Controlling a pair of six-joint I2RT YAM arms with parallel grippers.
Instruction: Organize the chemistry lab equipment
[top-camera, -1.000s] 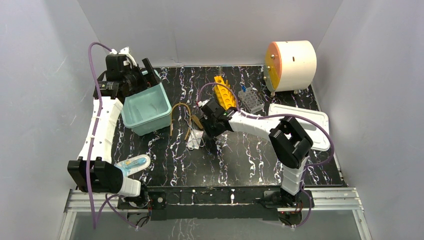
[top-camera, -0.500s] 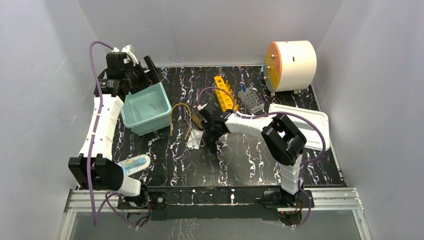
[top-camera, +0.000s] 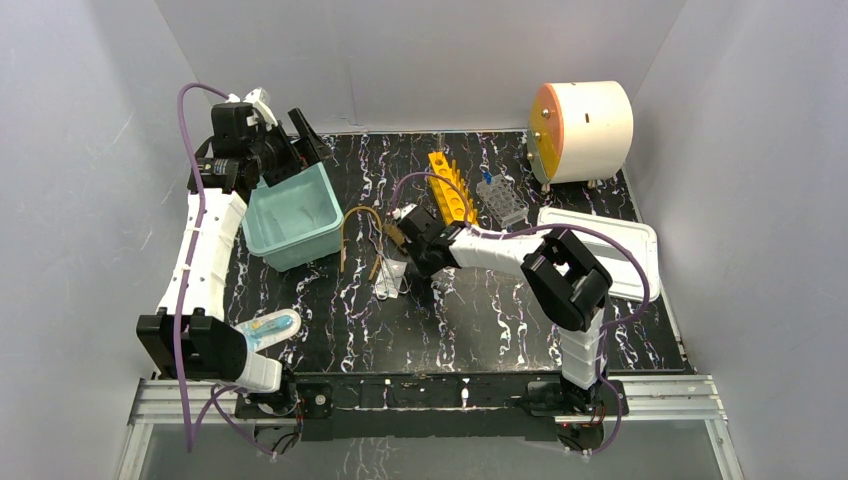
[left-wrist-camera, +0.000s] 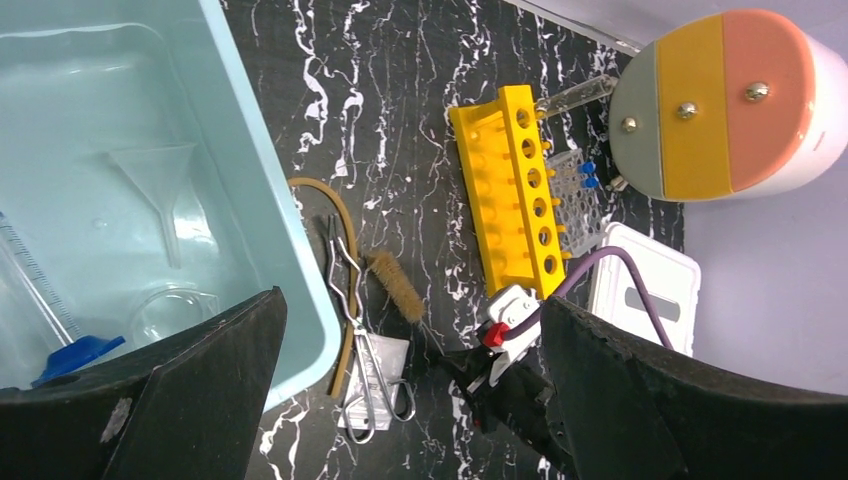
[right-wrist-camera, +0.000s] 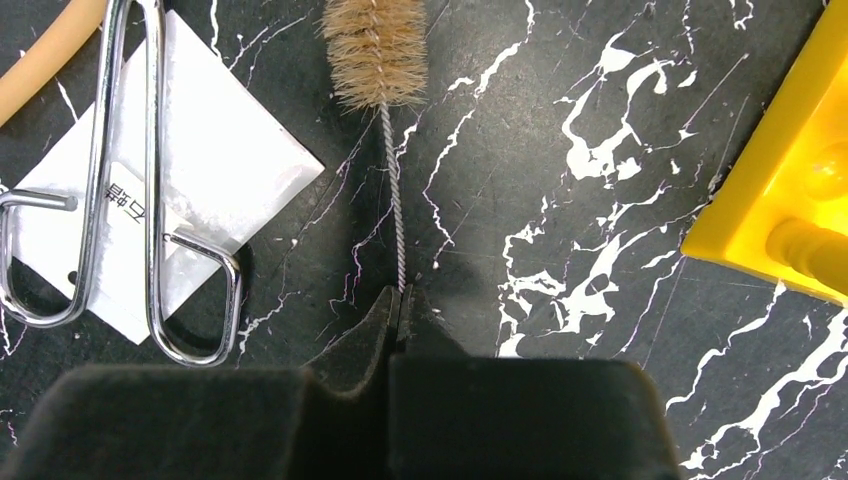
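My right gripper (right-wrist-camera: 400, 300) is shut on the thin twisted wire stem of a tan bristle brush (right-wrist-camera: 375, 50), which lies on the black marbled table (top-camera: 480, 310). From above, that gripper (top-camera: 405, 245) sits mid-table beside the brush (top-camera: 392, 238). To the brush's left lie metal tongs (right-wrist-camera: 130, 200) on a white packet (right-wrist-camera: 235, 160), and an amber rubber tube (left-wrist-camera: 335, 215). My left gripper (left-wrist-camera: 408, 300) hangs open and empty above the teal bin (left-wrist-camera: 270, 200), which holds a clear funnel (left-wrist-camera: 160, 175), a glass beaker (left-wrist-camera: 170, 310) and a blue-capped tube (left-wrist-camera: 60, 345).
A yellow rack with round holes (top-camera: 450, 190) and a clear tube rack (top-camera: 500, 200) stand behind my right gripper. A white drum with an orange face (top-camera: 585, 130) is at the back right, a white lid (top-camera: 620, 250) in front of it. A small pale oval tray with a blue item in it lies near the left base.
My right gripper has shifted slightly left and its jaws have closed on the brush's wire stem. My left gripper has lifted a little toward the back of the bin.
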